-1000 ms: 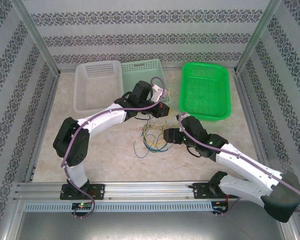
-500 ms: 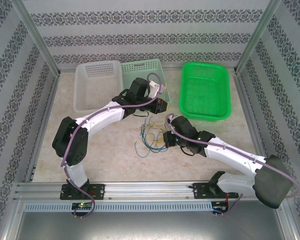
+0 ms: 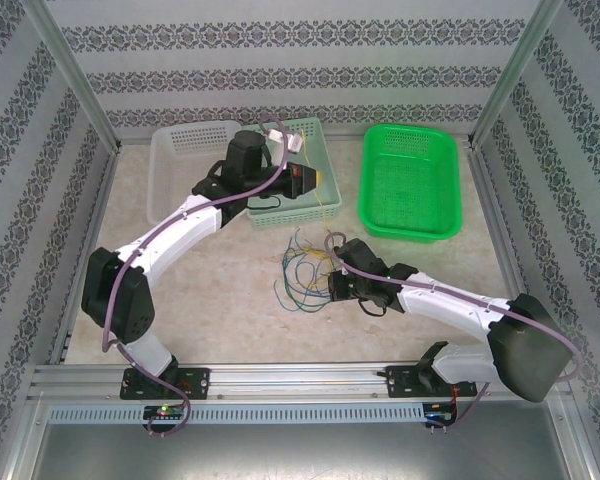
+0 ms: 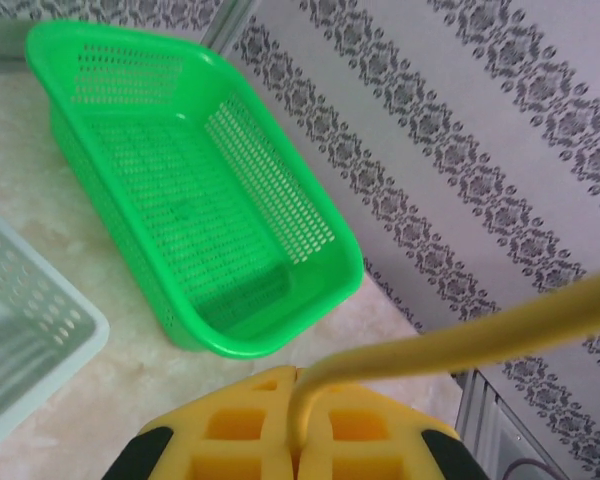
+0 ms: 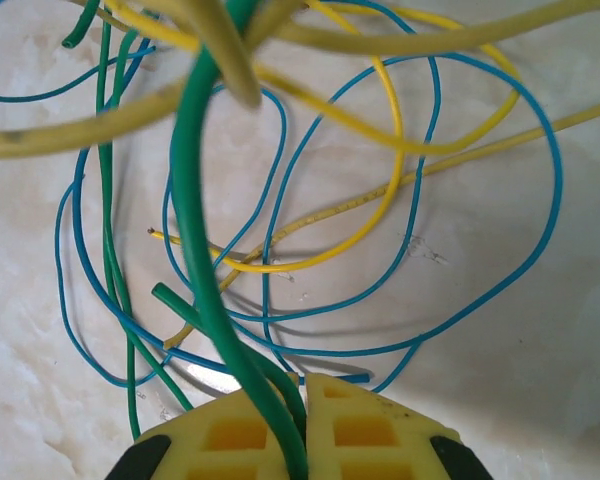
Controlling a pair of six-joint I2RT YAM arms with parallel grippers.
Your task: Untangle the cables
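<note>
The cables [image 3: 302, 272] lie in a loose tangle of yellow, green and blue strands mid-table. My left gripper [image 3: 323, 190] hangs raised over the pale green basket, shut on a yellow cable [image 4: 460, 345] that leaves its yellow fingertips [image 4: 298, 375] to the front and the back. At the tangle's right edge, my right gripper [image 3: 331, 283] is low and shut [image 5: 302, 385] on a green cable [image 5: 195, 200]. That cable rises across blue loops [image 5: 540, 150] and yellow strands [image 5: 380, 200] lying on the marbled tabletop.
Three baskets stand along the back: a white one [image 3: 185, 170] on the left, a pale green one [image 3: 310, 135] in the middle and a bright green one [image 3: 410, 180] [image 4: 180, 200] on the right. Patterned walls and metal posts enclose the table.
The left arm has swung back and left toward the baskets, still gripping the yellow cable. The right gripper has moved down into the tangle and shut on the green cable.
</note>
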